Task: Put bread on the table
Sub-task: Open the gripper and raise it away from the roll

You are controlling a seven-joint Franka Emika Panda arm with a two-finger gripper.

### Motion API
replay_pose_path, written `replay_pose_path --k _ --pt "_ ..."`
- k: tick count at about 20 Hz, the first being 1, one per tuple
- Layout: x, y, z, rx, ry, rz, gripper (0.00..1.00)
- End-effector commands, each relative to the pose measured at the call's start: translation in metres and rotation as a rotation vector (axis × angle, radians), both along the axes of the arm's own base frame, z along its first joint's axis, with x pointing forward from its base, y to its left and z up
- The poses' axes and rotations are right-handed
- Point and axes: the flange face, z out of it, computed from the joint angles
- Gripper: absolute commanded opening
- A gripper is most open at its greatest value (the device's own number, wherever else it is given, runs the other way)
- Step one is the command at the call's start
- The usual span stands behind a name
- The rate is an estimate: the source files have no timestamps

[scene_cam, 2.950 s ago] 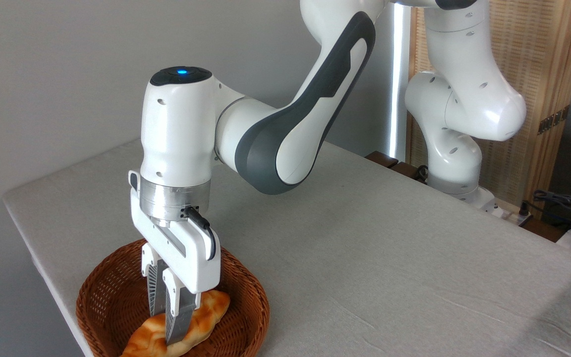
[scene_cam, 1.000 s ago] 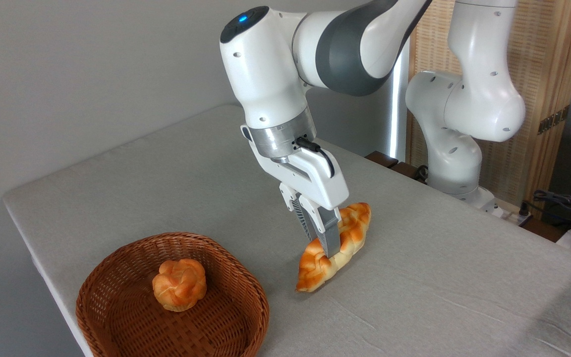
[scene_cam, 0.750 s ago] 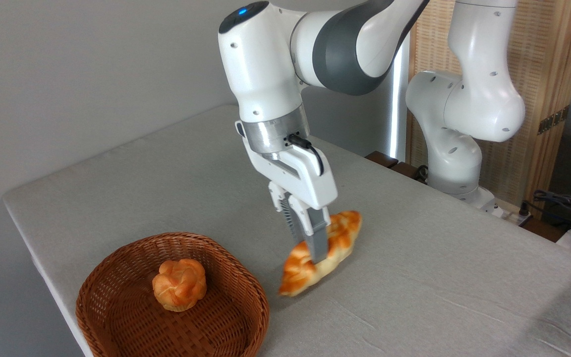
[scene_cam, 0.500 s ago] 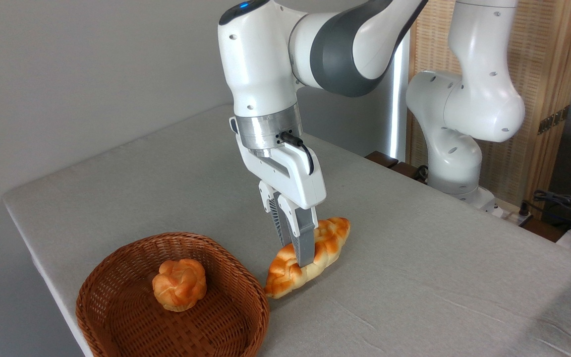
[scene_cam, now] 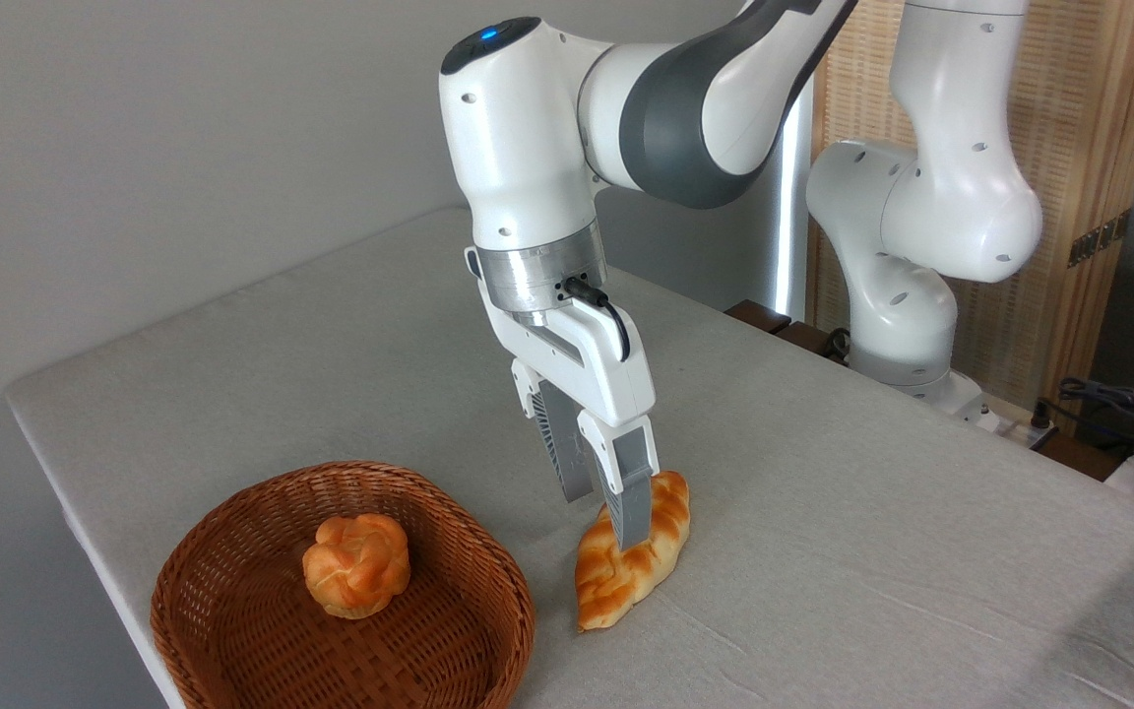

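The bread, a long braided golden-orange loaf, lies flat on the grey table just right of the wicker basket. My gripper points down over the loaf's far half. Its jaws stand apart and the fingers are open. The near finger overlaps the loaf's upper end in the picture, and the far finger stands clear behind it. The loaf's near tip points toward the table's front edge.
A round brown wicker basket sits at the front left corner with a small round knotted bun in it. The arm's white base stands at the back right. Cables lie at the far right edge.
The jaws have spread since half a second ago. The bread has come out of their grip, dropped flat on the table and turned its near tip more toward the front.
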Motion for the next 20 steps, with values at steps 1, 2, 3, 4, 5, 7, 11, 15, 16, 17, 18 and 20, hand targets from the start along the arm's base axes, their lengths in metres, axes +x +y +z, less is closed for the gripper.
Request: replay_pose_path --k 1,2,3,4,5,7,11,15,16,17,18,20 --pt "0.010 -0.003 0.037 -0.022 -0.093 0.030 1.00" --pt "0.016 -0.010 0.054 -0.047 -0.132 0.080 1.00" --pt "0.022 -0.016 0.072 -0.081 -0.153 0.157 1.00" --pt "0.029 -0.019 0.089 -0.114 -0.156 0.231 1.00" --pt "0.039 -0.022 0.104 -0.132 -0.136 0.267 1.00" --pt "0.050 -0.024 0.134 -0.163 -0.109 0.282 1.00" --pt "0.060 -0.029 0.176 -0.276 -0.154 0.315 1.00" --pt "0.076 -0.043 0.183 -0.257 -0.094 0.303 1.00" --pt "0.076 -0.045 0.183 -0.254 -0.080 0.301 1.00" --pt "0.074 -0.045 0.183 -0.251 -0.067 0.303 1.00" --pt "0.073 -0.046 0.182 -0.248 -0.048 0.315 1.00" --pt "0.069 -0.050 0.177 -0.234 -0.012 0.342 1.00"
